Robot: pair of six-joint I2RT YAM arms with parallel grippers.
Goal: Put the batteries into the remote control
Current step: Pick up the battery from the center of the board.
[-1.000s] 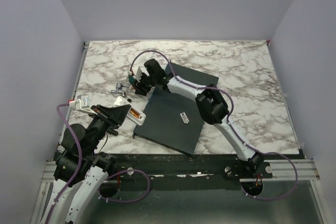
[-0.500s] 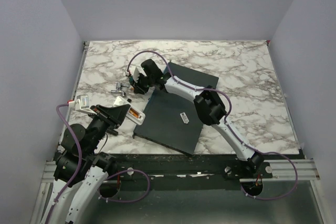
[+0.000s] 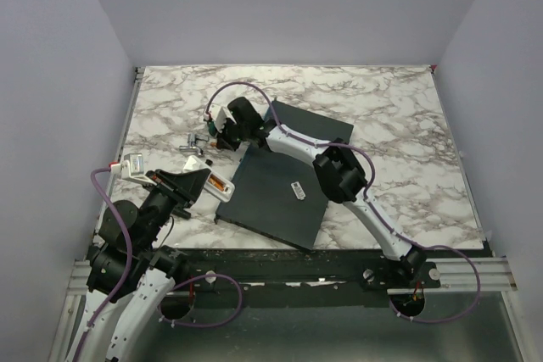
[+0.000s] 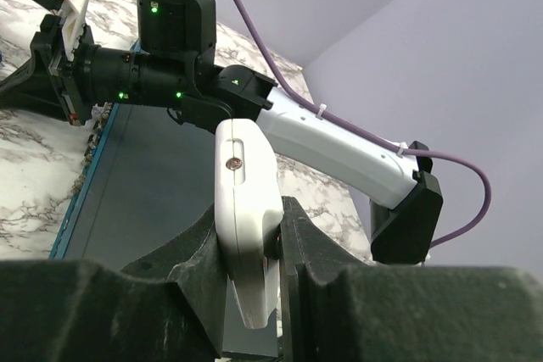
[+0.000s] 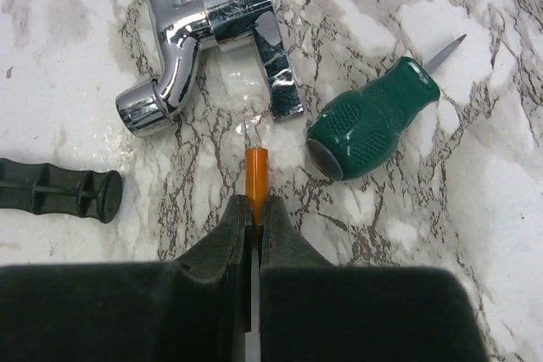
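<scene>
Orange battery [image 5: 256,174] pinched in right gripper [image 5: 255,211] — white remote control [image 4: 245,184] clamped in left gripper [image 4: 248,222].

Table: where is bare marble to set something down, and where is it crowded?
Bare: the right side of the table, between the dark slab and the right edge, and the far strip behind it. Crowded: the left, around the chrome fitting, green screwdriver and right jaws shut on a battery.

On the marble table [image 5: 509,175], a chrome tap fitting [image 5: 208,36] lies beside a green-handled screwdriver [image 5: 373,120], near a black grip [image 5: 59,188].
</scene>
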